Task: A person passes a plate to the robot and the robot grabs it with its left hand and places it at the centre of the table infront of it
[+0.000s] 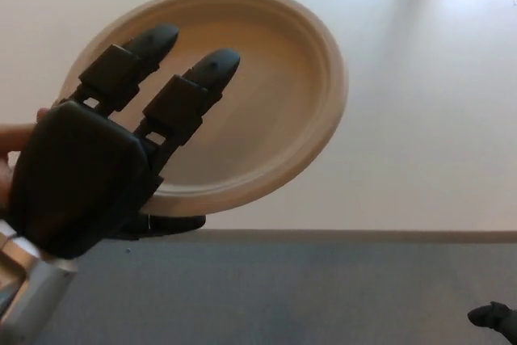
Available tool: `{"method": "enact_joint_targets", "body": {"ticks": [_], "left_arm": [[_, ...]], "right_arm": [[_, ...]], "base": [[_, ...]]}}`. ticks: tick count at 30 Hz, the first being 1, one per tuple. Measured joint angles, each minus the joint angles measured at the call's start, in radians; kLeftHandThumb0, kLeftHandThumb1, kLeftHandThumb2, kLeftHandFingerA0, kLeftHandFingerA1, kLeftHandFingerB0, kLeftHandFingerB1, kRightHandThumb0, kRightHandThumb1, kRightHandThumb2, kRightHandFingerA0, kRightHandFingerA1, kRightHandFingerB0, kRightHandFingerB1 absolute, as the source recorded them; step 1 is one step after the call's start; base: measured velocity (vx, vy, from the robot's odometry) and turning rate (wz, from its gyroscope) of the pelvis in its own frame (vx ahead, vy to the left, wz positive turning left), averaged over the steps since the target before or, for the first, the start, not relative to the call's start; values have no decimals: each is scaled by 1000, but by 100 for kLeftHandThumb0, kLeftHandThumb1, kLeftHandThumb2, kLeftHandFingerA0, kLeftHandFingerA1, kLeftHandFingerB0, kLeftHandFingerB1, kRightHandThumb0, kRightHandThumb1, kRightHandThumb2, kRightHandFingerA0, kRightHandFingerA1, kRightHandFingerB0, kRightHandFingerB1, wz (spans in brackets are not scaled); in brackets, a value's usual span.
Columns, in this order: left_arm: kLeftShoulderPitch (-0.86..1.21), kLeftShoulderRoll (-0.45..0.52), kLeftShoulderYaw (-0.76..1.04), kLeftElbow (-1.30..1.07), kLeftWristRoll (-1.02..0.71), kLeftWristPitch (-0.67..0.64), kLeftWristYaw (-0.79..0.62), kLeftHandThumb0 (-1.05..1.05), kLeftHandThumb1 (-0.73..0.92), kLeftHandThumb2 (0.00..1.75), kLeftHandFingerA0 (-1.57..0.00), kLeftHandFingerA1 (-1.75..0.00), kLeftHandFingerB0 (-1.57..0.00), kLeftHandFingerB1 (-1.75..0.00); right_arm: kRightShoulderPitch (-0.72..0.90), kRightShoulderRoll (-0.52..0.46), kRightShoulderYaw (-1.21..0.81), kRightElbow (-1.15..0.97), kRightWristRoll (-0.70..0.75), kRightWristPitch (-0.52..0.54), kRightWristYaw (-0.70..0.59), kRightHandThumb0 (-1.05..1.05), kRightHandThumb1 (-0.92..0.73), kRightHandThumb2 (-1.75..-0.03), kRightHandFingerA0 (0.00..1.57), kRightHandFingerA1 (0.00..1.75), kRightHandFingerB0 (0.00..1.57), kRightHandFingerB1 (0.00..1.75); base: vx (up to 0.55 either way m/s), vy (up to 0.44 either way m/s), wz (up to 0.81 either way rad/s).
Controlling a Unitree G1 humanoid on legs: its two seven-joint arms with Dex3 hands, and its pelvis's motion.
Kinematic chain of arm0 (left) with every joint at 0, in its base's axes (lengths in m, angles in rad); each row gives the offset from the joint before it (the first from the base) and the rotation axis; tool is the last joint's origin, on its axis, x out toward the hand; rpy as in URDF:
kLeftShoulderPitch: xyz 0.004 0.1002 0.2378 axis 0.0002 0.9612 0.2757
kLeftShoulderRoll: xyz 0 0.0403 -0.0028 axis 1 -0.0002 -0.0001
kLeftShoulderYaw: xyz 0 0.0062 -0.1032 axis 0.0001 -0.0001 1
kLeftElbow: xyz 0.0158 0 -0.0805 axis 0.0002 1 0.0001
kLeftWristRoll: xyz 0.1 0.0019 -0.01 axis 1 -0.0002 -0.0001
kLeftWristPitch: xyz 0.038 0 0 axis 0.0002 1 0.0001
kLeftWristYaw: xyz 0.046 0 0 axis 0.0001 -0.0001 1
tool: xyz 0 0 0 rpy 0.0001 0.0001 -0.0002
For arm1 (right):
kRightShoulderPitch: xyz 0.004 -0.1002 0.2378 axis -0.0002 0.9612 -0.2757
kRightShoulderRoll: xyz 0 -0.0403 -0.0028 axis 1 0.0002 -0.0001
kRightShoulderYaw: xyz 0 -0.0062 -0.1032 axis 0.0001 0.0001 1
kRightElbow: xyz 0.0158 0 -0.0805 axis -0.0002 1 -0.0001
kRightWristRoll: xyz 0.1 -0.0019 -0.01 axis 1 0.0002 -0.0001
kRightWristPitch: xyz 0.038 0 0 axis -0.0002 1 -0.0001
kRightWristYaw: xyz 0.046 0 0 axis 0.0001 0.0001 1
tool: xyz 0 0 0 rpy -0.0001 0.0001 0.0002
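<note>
My two fingers [190, 86] lie stretched over the inside of the plate [275, 94], and my thumb [170, 224] sits under its lower rim, so my left hand [97, 171] is still open around the plate's lower-left edge, not yet gripping it. The plate is tilted, held up in the upper middle of the frame above the pale surface [428, 119]. At the far left edge a person's hand [12, 147] touches the plate's rim. In the bottom right corner a small part of my right hand [494, 317] shows; I cannot tell how it is set.
</note>
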State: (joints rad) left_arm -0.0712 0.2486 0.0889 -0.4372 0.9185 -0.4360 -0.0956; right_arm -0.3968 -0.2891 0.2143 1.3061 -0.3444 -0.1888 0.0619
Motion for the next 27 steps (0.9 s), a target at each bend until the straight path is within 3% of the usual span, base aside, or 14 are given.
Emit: {"method": "enact_joint_targets", "body": {"ticks": [3, 4, 5, 6, 11, 12, 13, 15, 20, 21, 24, 25, 26, 27], "left_arm": [[-15, -1, -24, 38, 55, 21, 30, -17, 63, 58, -43, -37, -10, -32], [-17, -2, -31, 49, 68, 27, 43, -9, 41, 88, -41, -58, -7, -46], [-21, -4, -39, 64, 89, 37, 62, -9, 41, 88, -41, -58, -7, -46], [-23, -7, -45, 74, 100, 44, 76, -17, 61, 60, -57, -40, -26, -35], [-24, -13, -70, 114, 141, 64, 151, -17, 59, 58, -90, -47, -57, -38], [-24, -12, -76, 124, 149, 68, 171, -28, 58, 60, -78, -145, -80, -49], [-24, -12, -82, 134, 159, 69, 195, -28, 58, 60, -78, -145, -80, -49], [-22, -10, -95, 141, 173, 72, 232, -32, 67, 56, -74, -173, -66, -102], [-22, 5, -129, 175, 199, 73, 326, -28, 66, 56, -79, -172, -44, -117], [-21, 9, -134, 178, 202, 73, 338, -30, 69, 58, -74, -171, -59, -104], [-20, 23, -157, 187, 212, 74, 387, -30, 70, 57, -76, -173, -56, -116], [-20, 26, -162, 188, 213, 74, 398, -31, 67, 59, -78, -170, -63, -102], [-20, 28, -165, 189, 213, 74, 405, -33, 65, 59, -75, -166, -66, -92], [-18, 32, -172, 190, 215, 75, 422, -31, 63, 59, -80, -166, -68, -88]], "right_arm": [[-3, 0, 0, 0, 0, 0, 0, -68, -58, -94, 27, 60, 6, 49], [-5, 0, 0, 0, -1, 1, 1, -68, -58, -95, 30, 62, 5, 49], [-7, 0, 0, 0, -1, 1, 1, -68, -58, -95, 30, 62, 5, 49], [-8, 0, 0, 0, -1, 1, 1, -68, -58, -96, 30, 63, 5, 50], [-9, 0, 0, 0, -1, 1, 2, -68, -58, -96, 37, 64, 6, 49], [-9, 0, 0, 0, -1, 1, 2, -70, -59, -96, 39, 64, 7, 50], [-8, 0, 0, 0, -1, 1, 2, -70, -59, -96, 39, 64, 7, 50], [-3, 0, 1, 0, -2, 1, 2, -73, -61, -97, 42, 65, 8, 50], [8, -2, 4, 2, -4, 1, 2, -73, -61, -98, 40, 64, 9, 50], [10, -3, 4, 3, -4, 1, 2, -71, -61, -99, 40, 65, 8, 50], [16, -10, 2, 4, -4, 1, 2, -73, -61, -98, 42, 65, 9, 50], [16, -13, 2, 4, -4, 1, 2, -69, -78, -63, 35, 54, 14, 40], [17, -13, 2, 4, -4, 1, 2, -70, -60, -99, 42, 66, 10, 51], [19, -13, 2, 4, -4, 1, 2, -72, -61, -98, 49, 71, 13, 52]], "base": [[0, 0, 0], [0, 0, 0], [0, 0, 0], [0, 0, 0], [0, 0, 0], [0, 0, 0], [0, 0, 0], [0, 0, 0], [0, 0, 0], [0, 0, 0], [0, 0, 0], [0, 0, 0], [0, 0, 0], [0, 0, 0]]}}
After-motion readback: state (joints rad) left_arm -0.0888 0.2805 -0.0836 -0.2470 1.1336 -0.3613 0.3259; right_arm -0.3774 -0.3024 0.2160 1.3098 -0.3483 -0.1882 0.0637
